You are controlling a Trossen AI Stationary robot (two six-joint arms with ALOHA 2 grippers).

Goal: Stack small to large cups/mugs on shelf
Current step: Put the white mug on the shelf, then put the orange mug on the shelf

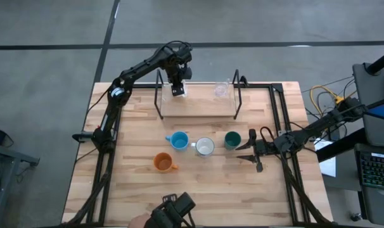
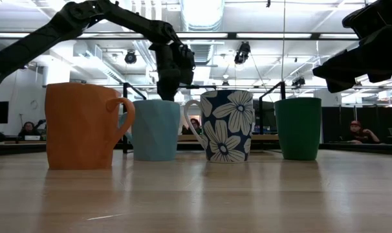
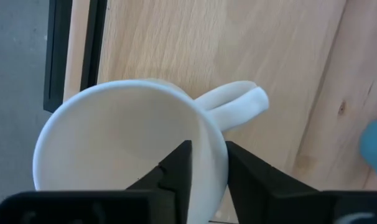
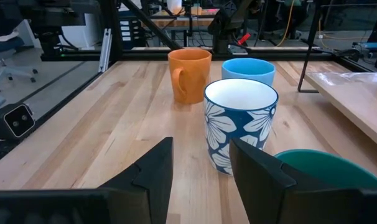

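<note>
One white mug (image 3: pixel 129 146), rigid, glossy, probably slippery and breakable, sits upper-centre on the shelf (image 1: pixel 198 104); left gripper (image 3: pixel 207 168) straddles its rim, seemingly loosening; right gripper (image 4: pixel 201 165) open, empty.

Bare shelf (image 1: pixel 198 104) board between white mug (image 1: pixel 178 89) and clear glass (image 1: pixel 221 89).

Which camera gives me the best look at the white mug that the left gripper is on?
The left wrist view: the white mug fills it, rim, inside and handle clear, one finger inside the rim and one outside. The high view shows it only as a small white spot under the left gripper on the shelf. The low and right wrist views do not clearly show it.
</note>
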